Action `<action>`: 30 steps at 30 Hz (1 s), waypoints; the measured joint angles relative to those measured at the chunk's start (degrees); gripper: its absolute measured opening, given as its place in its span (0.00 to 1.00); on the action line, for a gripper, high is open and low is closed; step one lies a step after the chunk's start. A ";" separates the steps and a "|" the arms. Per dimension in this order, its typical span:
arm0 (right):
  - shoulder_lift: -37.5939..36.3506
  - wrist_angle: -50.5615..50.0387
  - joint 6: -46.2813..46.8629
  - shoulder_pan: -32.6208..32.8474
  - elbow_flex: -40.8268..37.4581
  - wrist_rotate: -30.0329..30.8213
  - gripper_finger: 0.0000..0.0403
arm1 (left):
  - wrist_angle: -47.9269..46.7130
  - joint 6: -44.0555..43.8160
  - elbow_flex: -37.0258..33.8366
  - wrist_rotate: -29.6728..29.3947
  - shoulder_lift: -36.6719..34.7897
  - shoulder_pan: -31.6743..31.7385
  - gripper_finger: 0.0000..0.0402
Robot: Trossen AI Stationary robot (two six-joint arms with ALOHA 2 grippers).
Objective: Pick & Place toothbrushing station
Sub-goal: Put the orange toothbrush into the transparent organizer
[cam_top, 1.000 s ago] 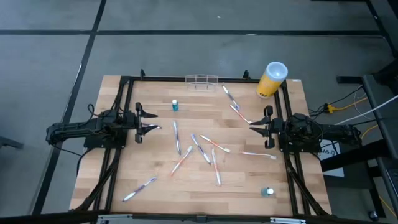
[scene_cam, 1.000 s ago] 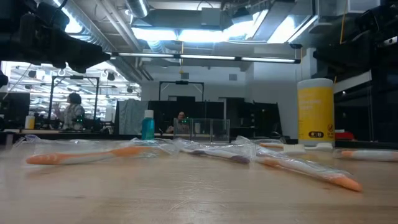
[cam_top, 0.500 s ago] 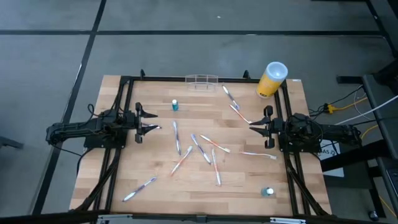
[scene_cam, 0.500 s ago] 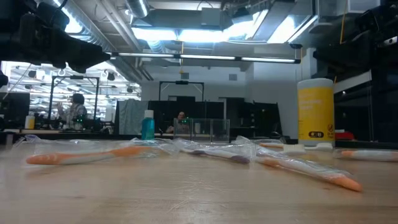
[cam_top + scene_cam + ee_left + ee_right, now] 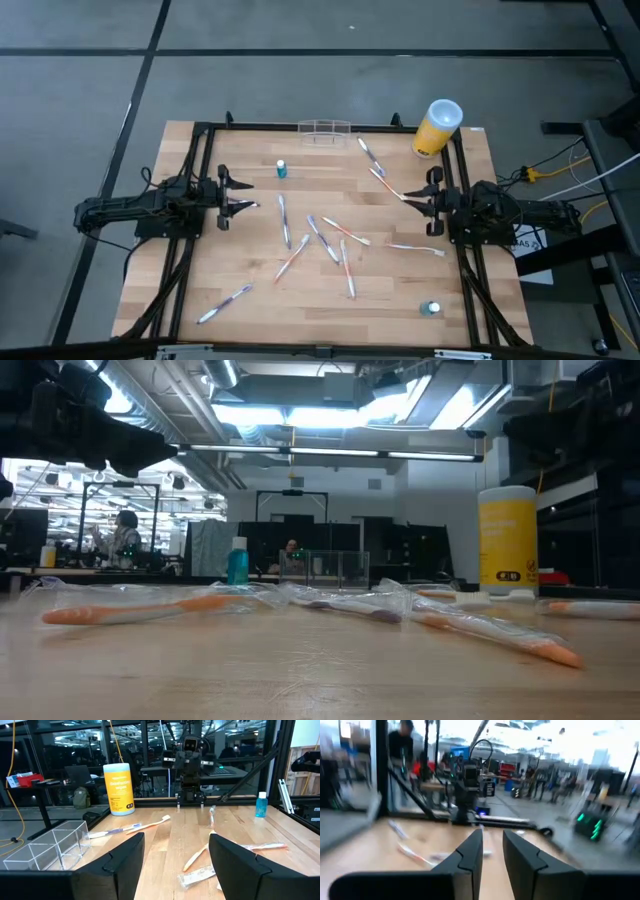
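Observation:
The toothbrushing station (image 5: 325, 128), a low see-through holder, stands on its base at the table's far edge; it also shows in the left wrist view (image 5: 45, 845) and the low view (image 5: 325, 568). Several wrapped toothbrushes (image 5: 320, 240) lie flat across the middle of the table. My left gripper (image 5: 250, 195) hangs level over the table's left side, open, with nothing between its fingers (image 5: 175, 840). My right gripper (image 5: 408, 200) hangs over the right side, pointing at the middle. Its fingers (image 5: 492, 840) stand a narrow gap apart, and nothing is between them.
A yellow cylinder with a white top (image 5: 438, 127) stands at the far right corner. One small blue bottle (image 5: 282, 169) stands far left of the middle, and another (image 5: 431, 309) is near the front right. Black frame rails (image 5: 200, 150) run along the table's sides.
My right gripper has tipped up a little and rolled slightly, staying where it was; its wrist view is blurred. No object on the table has moved.

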 joint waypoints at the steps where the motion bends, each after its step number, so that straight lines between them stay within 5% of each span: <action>1: 0.01 0.47 5.00 0.00 -0.04 0.09 0.19 | 0.00 -0.01 0.00 -0.01 0.00 -0.01 0.54; 7: -0.01 4.90 31.81 0.00 -0.01 1.22 0.19 | 0.00 0.00 0.00 0.01 -0.01 0.00 0.54; 12: 0.02 9.76 48.61 1.10 -0.01 10.37 0.19 | 1.78 0.73 0.00 -0.01 0.01 -0.02 0.54; 16: 1.78 26.59 43.84 3.01 -0.01 11.44 0.19 | 12.24 -17.36 0.00 1.22 0.01 -0.24 0.54; 20: 4.66 43.22 38.98 5.35 0.01 6.18 0.19 | 21.34 -25.13 0.00 -5.45 0.01 -0.23 0.54; 25: 13.02 53.90 29.29 9.36 2.12 6.82 0.19 | 35.68 -40.06 0.00 -13.11 -0.01 -0.22 0.54; 30: 24.13 57.58 15.02 12.77 12.72 -5.68 0.19 | 50.07 -39.94 0.00 -8.28 -0.01 -0.22 0.55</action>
